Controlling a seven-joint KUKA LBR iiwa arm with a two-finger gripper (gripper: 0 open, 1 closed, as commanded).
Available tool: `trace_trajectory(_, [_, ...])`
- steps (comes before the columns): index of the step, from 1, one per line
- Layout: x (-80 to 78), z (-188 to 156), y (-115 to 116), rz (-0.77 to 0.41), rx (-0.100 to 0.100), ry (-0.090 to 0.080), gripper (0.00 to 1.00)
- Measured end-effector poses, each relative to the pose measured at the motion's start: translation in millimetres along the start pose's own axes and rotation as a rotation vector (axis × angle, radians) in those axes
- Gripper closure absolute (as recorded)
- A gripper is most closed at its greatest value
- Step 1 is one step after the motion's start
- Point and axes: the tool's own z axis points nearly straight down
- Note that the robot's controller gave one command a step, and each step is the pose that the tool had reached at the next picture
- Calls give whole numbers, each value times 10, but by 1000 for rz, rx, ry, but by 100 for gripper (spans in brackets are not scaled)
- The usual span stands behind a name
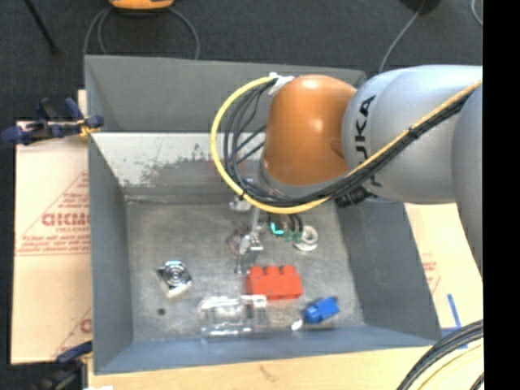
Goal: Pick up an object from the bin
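The grey metal bin (110,242) has only a handful of bits scattered on its floor, no heap. The arm (414,136) comes in from the right with its orange dome cover (305,128) and a loop of yellow and black cables (221,140) sitting over the back half of the bin.

The gripper (246,252) pokes down below the dome, roughly in the middle of the floor. Its tip looks to be right at the far-left corner of the red plastic studded brick (275,283), which lies flat a bit right of centre towards the near wall. Whether it touches the brick is hard to call from this angle. It's also not possible to tell if the gripper is released or clenched, since it's a small shiny tangle in this view.

Other stuff on the floor:
- a white plastic ring (308,237) just right of the gripper, with a small teal piece (279,229) beside it, partly tucked under the arm
- a small blue plastic piece with a white end (320,311) near the front wall, right of the brick
- a clear plastic part (232,315) at the front, just below-left of the brick
- a small shiny metal fitting (174,275) well off to the left by itself
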Motion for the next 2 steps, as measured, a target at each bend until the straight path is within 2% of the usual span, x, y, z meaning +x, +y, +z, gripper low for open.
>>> trace_trajectory(1, [110,754,-606,-74,3,-16,0])
trace_trajectory(2, [747,1082,-1081,-365,4,-25,0])
